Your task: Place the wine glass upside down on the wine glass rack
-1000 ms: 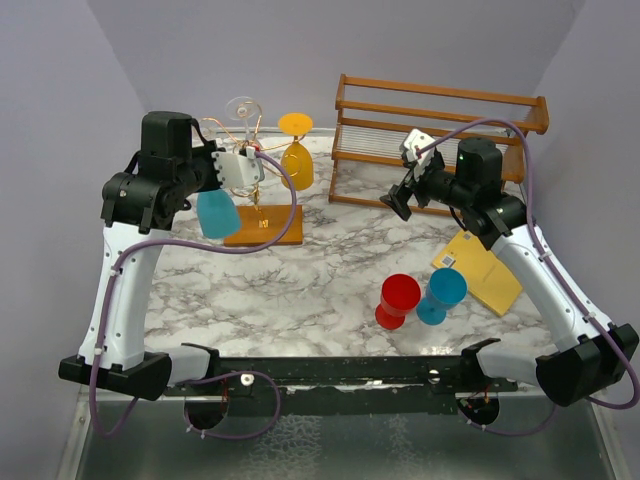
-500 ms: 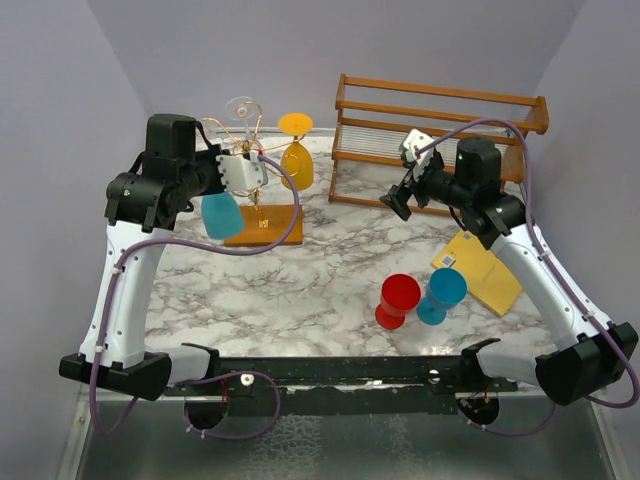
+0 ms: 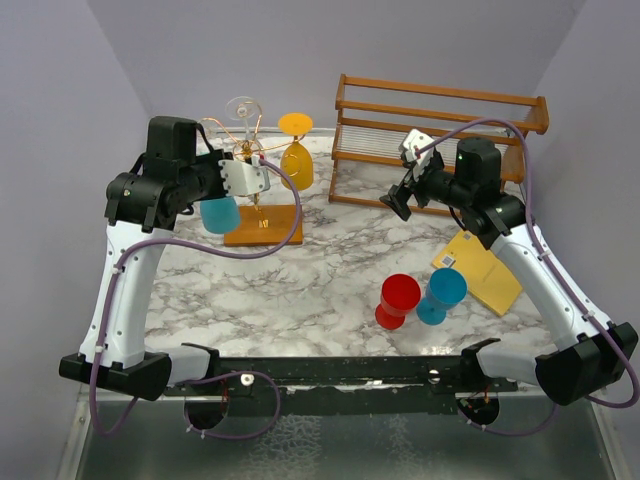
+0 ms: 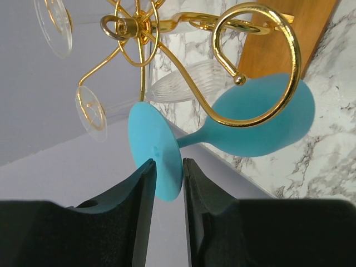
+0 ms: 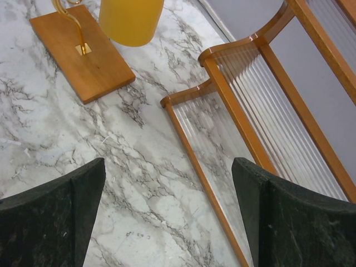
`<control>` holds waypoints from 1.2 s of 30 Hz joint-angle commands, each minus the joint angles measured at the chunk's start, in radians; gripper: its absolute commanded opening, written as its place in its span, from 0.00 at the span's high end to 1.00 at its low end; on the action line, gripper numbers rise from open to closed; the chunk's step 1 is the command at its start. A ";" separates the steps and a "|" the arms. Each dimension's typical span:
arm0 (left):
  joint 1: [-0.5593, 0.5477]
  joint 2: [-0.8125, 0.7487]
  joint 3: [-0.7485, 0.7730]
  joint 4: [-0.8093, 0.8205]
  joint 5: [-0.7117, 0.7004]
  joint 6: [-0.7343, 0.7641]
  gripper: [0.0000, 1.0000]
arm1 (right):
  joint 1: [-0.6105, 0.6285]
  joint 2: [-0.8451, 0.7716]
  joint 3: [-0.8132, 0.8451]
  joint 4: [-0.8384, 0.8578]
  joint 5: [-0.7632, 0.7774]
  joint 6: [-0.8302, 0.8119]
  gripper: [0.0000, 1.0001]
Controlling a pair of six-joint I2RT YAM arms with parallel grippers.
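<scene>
One left gripper (image 4: 168, 164) releases wine glass (image 4: 261, 139) foot.

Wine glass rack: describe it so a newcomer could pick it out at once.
On the marble table, look far left, beside the left gripper. The wine glass rack is a thin gold wire tree with curled arms on a flat orange-brown base, a yellow glass hanging from it. The slatted wooden shelf to its right has no gold wire.
</scene>
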 commanded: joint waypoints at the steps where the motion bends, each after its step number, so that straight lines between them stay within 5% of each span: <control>1: -0.005 -0.021 0.018 -0.038 0.063 0.000 0.70 | -0.004 0.000 -0.011 0.014 0.012 -0.012 0.05; 21: -0.005 -0.029 0.100 -0.055 0.151 -0.015 0.58 | -0.004 0.000 -0.005 0.000 0.010 -0.021 0.05; 24: -0.005 -0.029 0.126 -0.037 0.174 -0.049 0.45 | -0.004 0.002 0.001 -0.016 0.008 -0.035 0.05; 25: -0.005 -0.030 0.132 -0.028 0.183 -0.066 0.32 | -0.005 0.001 0.005 -0.024 0.008 -0.041 0.05; 26: -0.005 -0.028 0.139 -0.015 0.190 -0.084 0.06 | -0.005 0.002 0.010 -0.033 0.011 -0.049 0.05; 27: -0.005 -0.029 0.144 0.001 0.197 -0.105 0.01 | -0.004 0.001 0.017 -0.046 0.014 -0.060 0.05; 36: -0.005 -0.019 0.134 0.205 0.246 -0.378 0.01 | -0.004 -0.024 0.064 -0.289 -0.083 -0.245 0.04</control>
